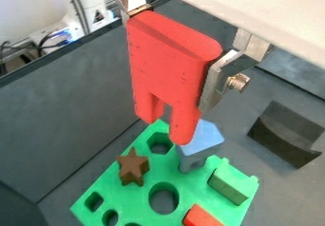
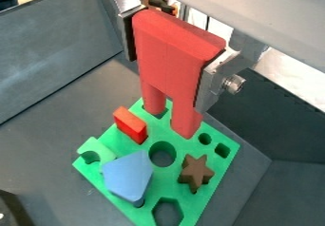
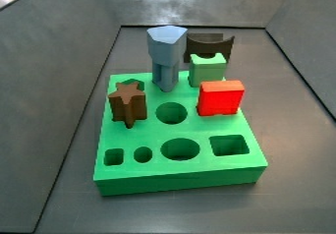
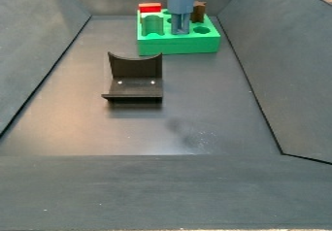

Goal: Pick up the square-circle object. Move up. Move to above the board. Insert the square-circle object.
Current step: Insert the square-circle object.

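While in end effector (image 1: 178,64): two-legged salmon-red square-circle object (image 1: 165,64)

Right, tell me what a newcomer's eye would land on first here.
The salmon-red square-circle object, clamped in the gripper, hangs legs-down above the board in both wrist views. The bright green board, at the far end of the grey bin in a side view, carries a blue piece, a red cube and a brown star.

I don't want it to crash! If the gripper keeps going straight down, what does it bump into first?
The gripper holds the square-circle object, legs down, over the board. Those legs would probably meet the board first, near the blue piece; depth is unclear.
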